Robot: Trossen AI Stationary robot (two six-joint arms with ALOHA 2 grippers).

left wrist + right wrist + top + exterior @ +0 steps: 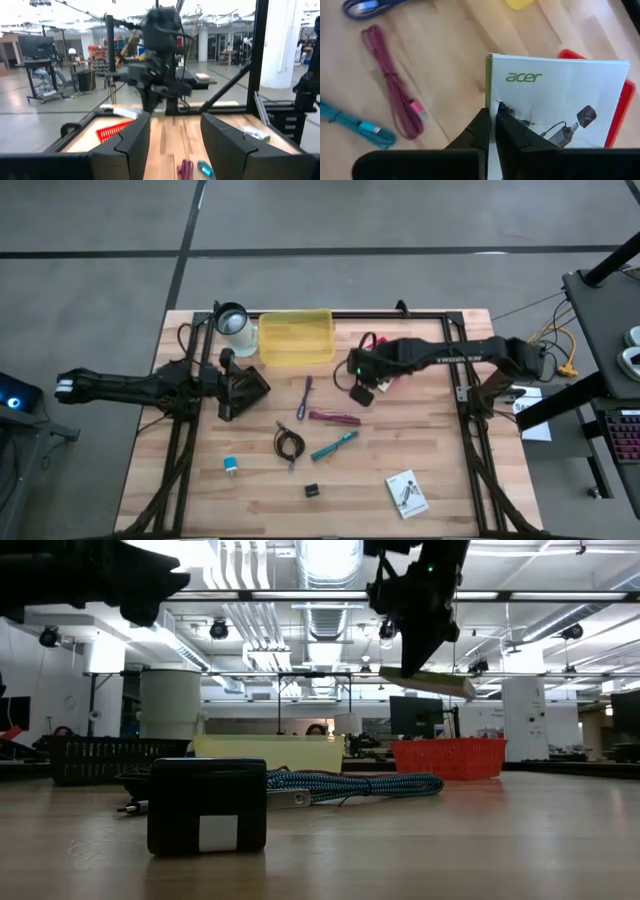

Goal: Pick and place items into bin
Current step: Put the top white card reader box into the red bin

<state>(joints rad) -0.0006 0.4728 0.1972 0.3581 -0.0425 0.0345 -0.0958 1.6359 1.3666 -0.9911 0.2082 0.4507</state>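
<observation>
Above the middle of the wooden bench (420, 430), the right gripper (492, 117) hangs with its fingers (475, 131) clenched on the edge of a white printed card (555, 100) bearing a green logo, lifted clear of the boards near the translucent yellow plastic bin (296, 337). On the bench lie a maroon braided cable (395, 107), a teal cable (355, 125), a purple cable (304, 397), a black coiled cable (289, 444), a small black cube (312, 491) and a second white printed card (406, 493). Left of the bin, the left gripper (172, 145) waits with fingers parted, grasping nothing.
</observation>
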